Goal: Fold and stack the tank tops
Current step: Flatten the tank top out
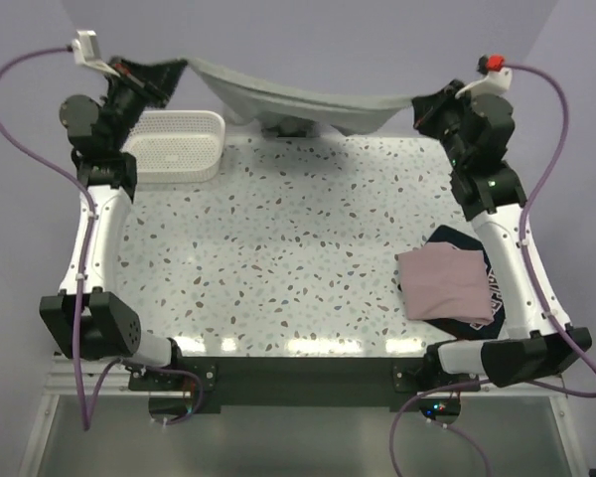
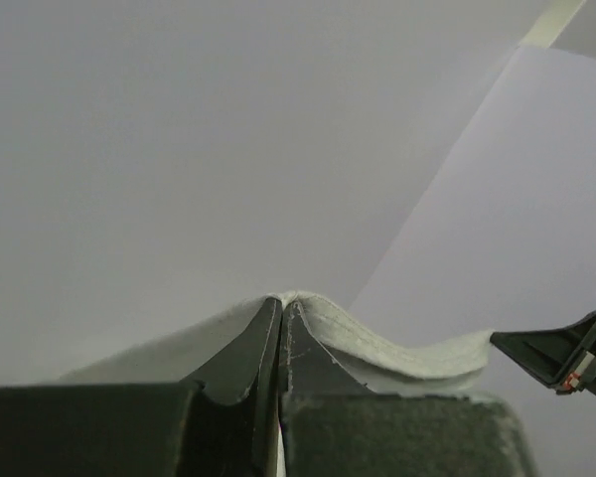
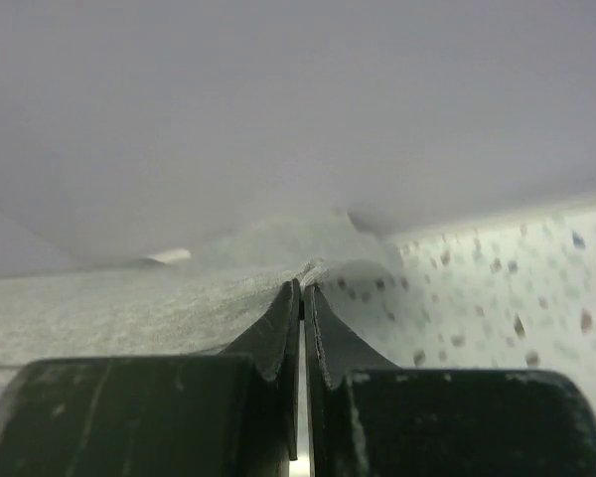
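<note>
Left gripper [image 1: 172, 72] and right gripper [image 1: 420, 105] are both pinched tight on opposite edges of the grey tank top [image 1: 298, 99], which sags between them over the table's [image 1: 278, 248] far edge. I see the pink tank top [image 1: 445, 283] lying folded on the navy tank top [image 1: 459, 237] beside the right arm.

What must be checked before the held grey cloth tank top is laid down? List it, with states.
1. The left gripper shut on the grey cloth tank top: ok.
2. The right gripper shut on its other end: ok.
3. Sagging middle clear of the speckled table: cannot tell.
4. Middle of the table free for laying down: ok.
5. Folded dusty pink top resting on the navy top beside the right arm: ok.
</note>
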